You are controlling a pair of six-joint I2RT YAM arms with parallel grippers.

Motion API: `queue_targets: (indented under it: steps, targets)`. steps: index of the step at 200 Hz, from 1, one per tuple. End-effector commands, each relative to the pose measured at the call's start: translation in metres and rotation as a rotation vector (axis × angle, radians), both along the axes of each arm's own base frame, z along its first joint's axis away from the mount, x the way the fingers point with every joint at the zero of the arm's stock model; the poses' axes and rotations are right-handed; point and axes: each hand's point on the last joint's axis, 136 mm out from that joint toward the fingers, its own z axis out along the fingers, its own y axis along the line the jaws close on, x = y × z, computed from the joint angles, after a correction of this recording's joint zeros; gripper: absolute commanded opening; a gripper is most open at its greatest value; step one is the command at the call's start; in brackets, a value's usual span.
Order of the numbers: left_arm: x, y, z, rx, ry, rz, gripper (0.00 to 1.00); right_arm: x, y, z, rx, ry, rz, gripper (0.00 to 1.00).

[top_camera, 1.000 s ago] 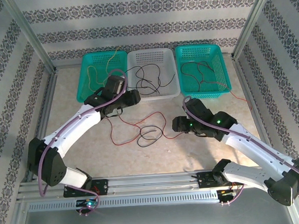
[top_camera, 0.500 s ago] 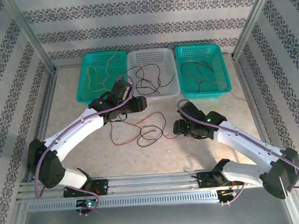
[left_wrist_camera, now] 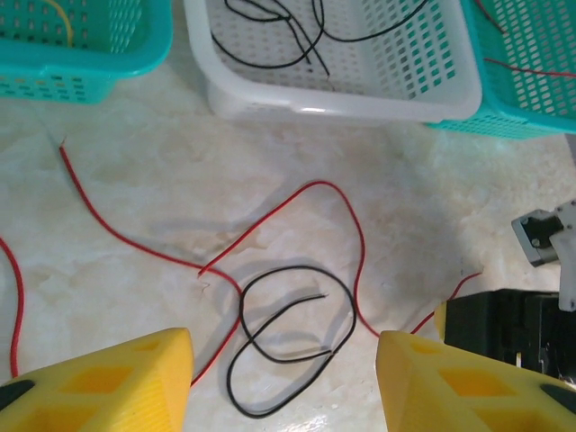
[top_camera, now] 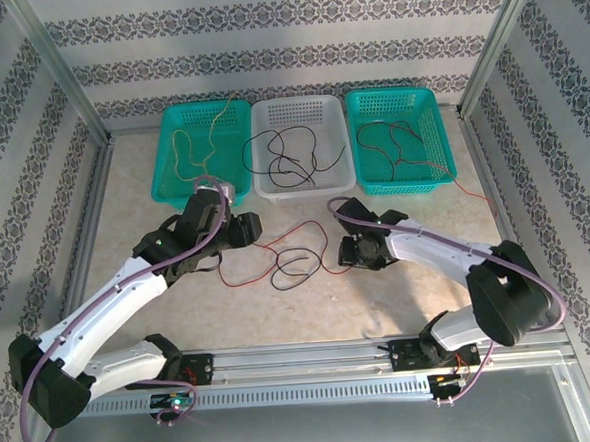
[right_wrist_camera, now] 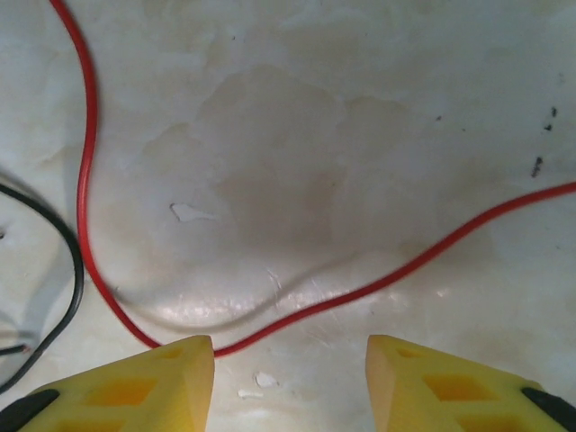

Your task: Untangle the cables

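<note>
left gripper (left_wrist_camera: 283, 364) gapes; white basket (left_wrist_camera: 360, 103) holds black cables (left_wrist_camera: 310, 49).

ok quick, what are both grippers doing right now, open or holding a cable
left gripper: open, holding nothing
right gripper: open, red cable just ahead of its fingertips, not gripped

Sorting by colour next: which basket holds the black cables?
The white middle basket, with black cables in it; the left teal basket holds yellow cable, the right teal basket red cable.
</note>
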Motion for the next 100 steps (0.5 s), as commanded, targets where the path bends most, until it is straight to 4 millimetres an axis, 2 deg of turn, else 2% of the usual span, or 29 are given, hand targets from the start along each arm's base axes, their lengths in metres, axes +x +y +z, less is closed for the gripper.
queue_targets:
  steps: [1,36,67,80,100]
  targets:
    - [-0.006,0.006,0.002,0.009,0.007,0.018,0.56,0.014,0.016,0.002,0.045,-0.015,0.007,0.47]
    - [-0.008,0.013,-0.002,0.018,0.003,0.042,0.57,0.023,0.049,0.007,0.064,-0.036,0.131,0.47]
    - [-0.01,0.013,0.002,0.022,0.005,0.033,0.57,0.017,0.067,-0.006,0.03,0.003,0.231,0.47]
    - [-0.011,0.015,0.0,0.024,0.005,0.039,0.57,0.013,0.07,-0.013,0.015,0.028,0.258,0.46]
    - [-0.013,0.016,-0.006,0.013,0.015,0.051,0.58,0.006,0.065,-0.024,-0.038,0.059,0.279,0.44]
